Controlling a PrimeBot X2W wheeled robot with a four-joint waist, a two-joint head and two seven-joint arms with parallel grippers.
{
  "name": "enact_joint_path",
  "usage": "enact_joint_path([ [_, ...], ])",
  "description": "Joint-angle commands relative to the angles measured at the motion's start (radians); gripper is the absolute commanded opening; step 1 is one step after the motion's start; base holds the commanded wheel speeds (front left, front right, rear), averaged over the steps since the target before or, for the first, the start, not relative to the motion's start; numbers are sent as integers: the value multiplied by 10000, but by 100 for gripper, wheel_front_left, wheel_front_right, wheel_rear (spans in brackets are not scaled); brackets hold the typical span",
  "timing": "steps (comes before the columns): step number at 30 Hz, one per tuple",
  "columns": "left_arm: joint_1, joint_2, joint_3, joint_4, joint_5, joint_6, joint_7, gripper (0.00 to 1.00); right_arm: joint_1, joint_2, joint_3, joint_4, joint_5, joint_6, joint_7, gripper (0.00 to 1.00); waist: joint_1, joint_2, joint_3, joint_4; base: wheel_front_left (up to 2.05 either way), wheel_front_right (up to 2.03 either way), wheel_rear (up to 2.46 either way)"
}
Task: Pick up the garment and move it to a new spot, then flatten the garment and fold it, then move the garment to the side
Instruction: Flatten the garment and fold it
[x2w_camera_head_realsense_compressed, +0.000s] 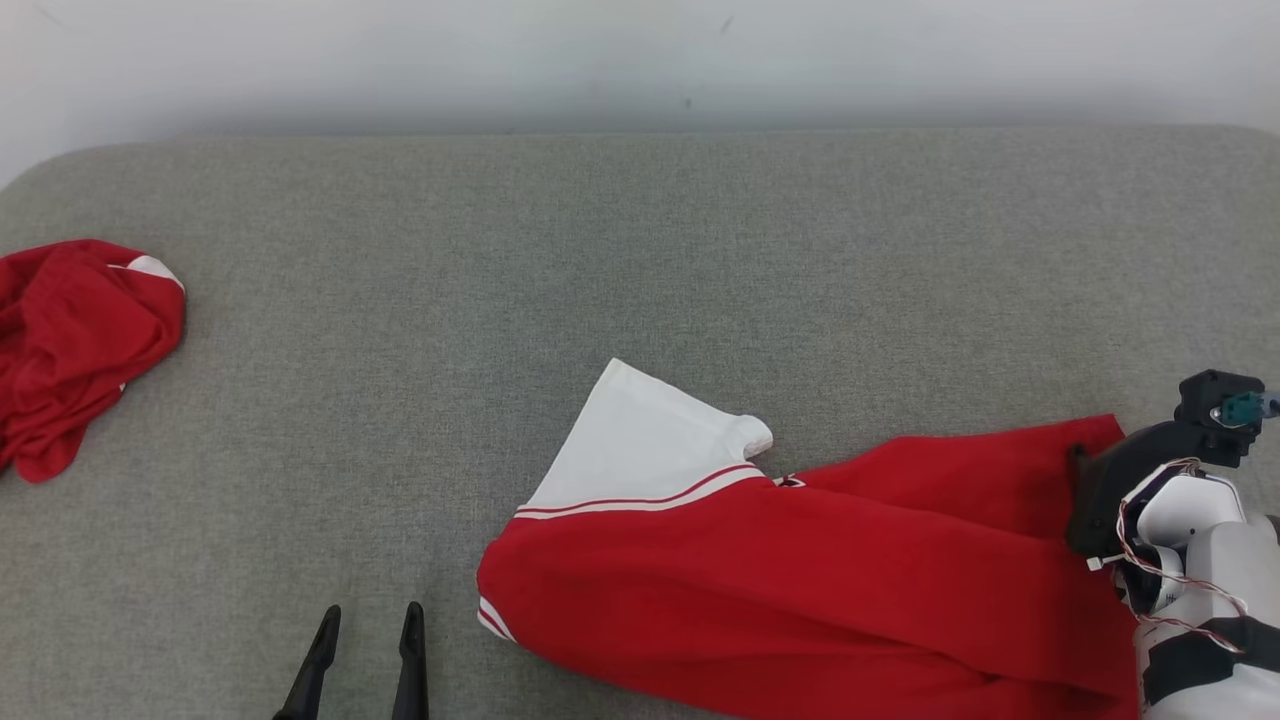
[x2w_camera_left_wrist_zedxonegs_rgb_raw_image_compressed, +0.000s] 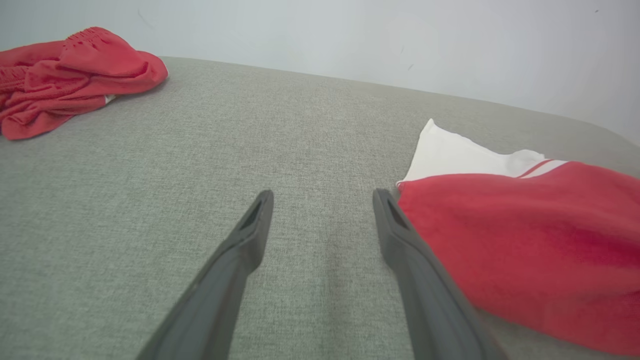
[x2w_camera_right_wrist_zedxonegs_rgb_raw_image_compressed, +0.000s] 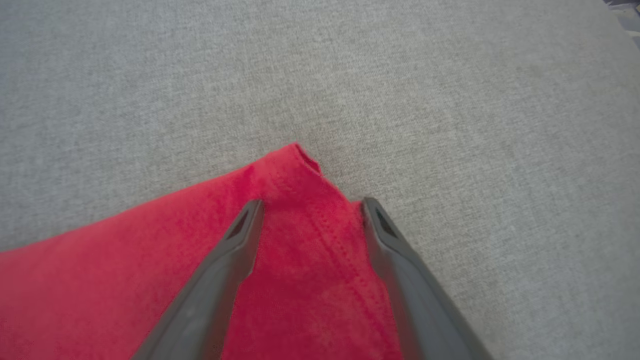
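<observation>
The garment (x2w_camera_head_realsense_compressed: 800, 590) lies on the grey padded surface (x2w_camera_head_realsense_compressed: 640, 250), low in the head view, running from about the middle out to the right edge. The left gripper (x2w_camera_left_wrist_zedxonegs_rgb_raw_image_compressed: 323, 192) hangs just beside the garment's left end with its two fingers spread wide and only bare grey fabric between them. In the left wrist view the red edge sits right against the outer side of one finger (whether it touches, I cannot tell). The right gripper (x2w_camera_right_wrist_zedxonegs_rgb_raw_image_compressed: 312, 201) is at the garment's opposite end, also spread wide, with nothing held. Its fingers straddle a red hemmed corner, one finger over the cloth and the other along its edge, and the corner's tip pokes out past the fingertips.

The garment is mostly red, lying fairly flat with soft folds across the body. A white sleeve (x2w_camera_head_realsense_compressed: 640, 450) fans out from its upper left, set off from the red by a red-and-white striped band. A little white trim shows at the lower left hem.

Well apart, at the surface's far left, sits a crumpled red cloth (x2w_camera_head_realsense_compressed: 80, 340).
</observation>
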Motion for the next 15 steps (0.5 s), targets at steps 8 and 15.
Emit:
enact_joint_path([
  [8,-243,-47,26,97,106,-72,-33,100,-626,-71,-100,430,-79,-22,-581,0,-1,0,200,147,0,0,0],
  [15,-357,-65,62,136,135,-110,-33,100,-1434,-156,-596,526,-531,-22,-1508,0,-1,0,295,302,0,0,0],
])
